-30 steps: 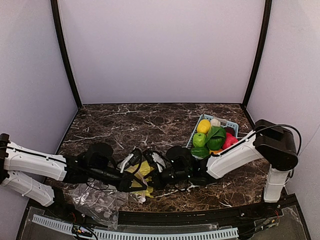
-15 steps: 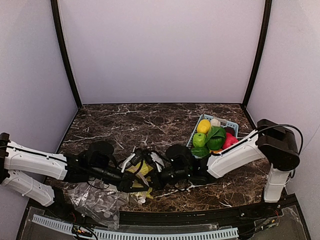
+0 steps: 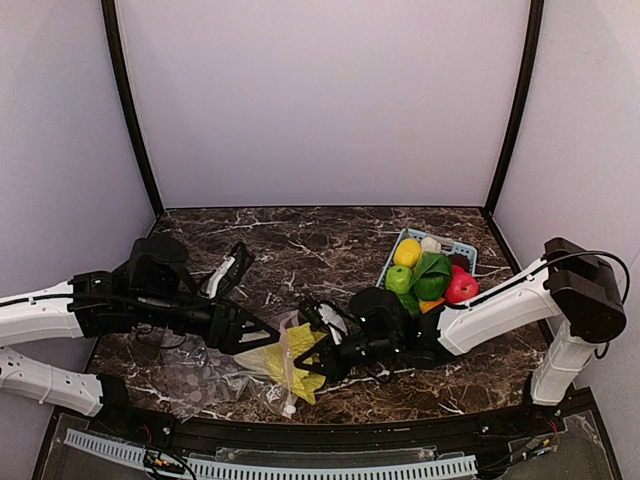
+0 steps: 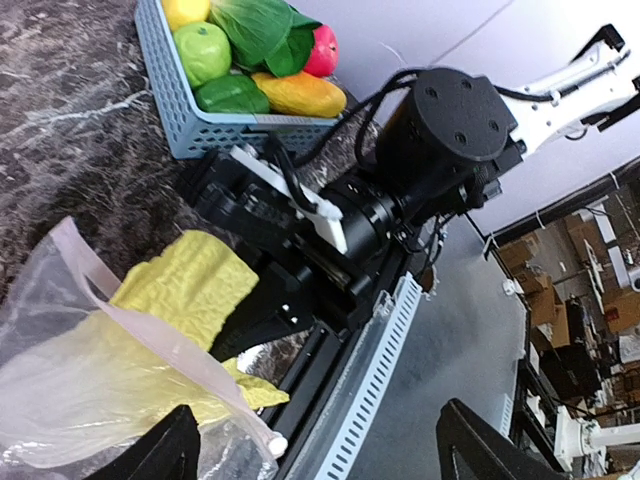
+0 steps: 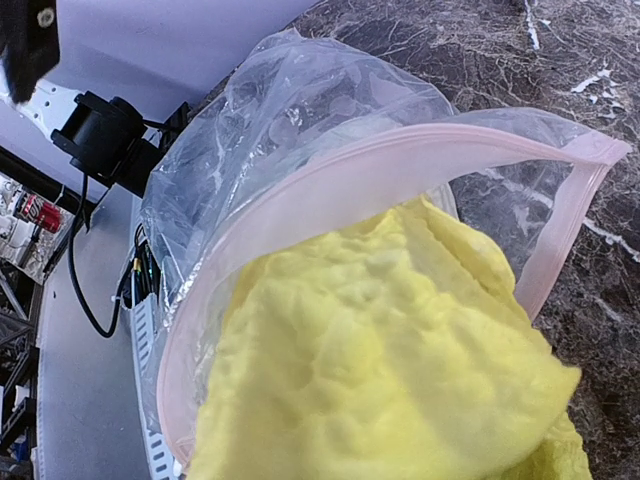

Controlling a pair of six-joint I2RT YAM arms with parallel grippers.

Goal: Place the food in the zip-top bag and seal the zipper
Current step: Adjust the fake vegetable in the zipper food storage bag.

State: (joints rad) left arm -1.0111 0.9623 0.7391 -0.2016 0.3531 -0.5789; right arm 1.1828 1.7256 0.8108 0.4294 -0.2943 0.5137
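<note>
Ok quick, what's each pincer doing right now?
Left pincer: open, nothing between its fingers.
Right pincer: closed on the napa cabbage.

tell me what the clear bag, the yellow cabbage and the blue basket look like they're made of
Bag: thin clear plastic film, glossy and creased, with a pink press strip at the mouth.
Cabbage: matte yellow with a bumpy skin, probably soft foam or rubbery plastic; can't say which.
Basket: stiff light-blue moulded plastic, slotted walls, slight sheen.

A lab test booth: plain lilac panels (image 3: 320,100), black posts (image 3: 130,110) (cardboard boxes (image 4: 585,235) beyond).
</note>
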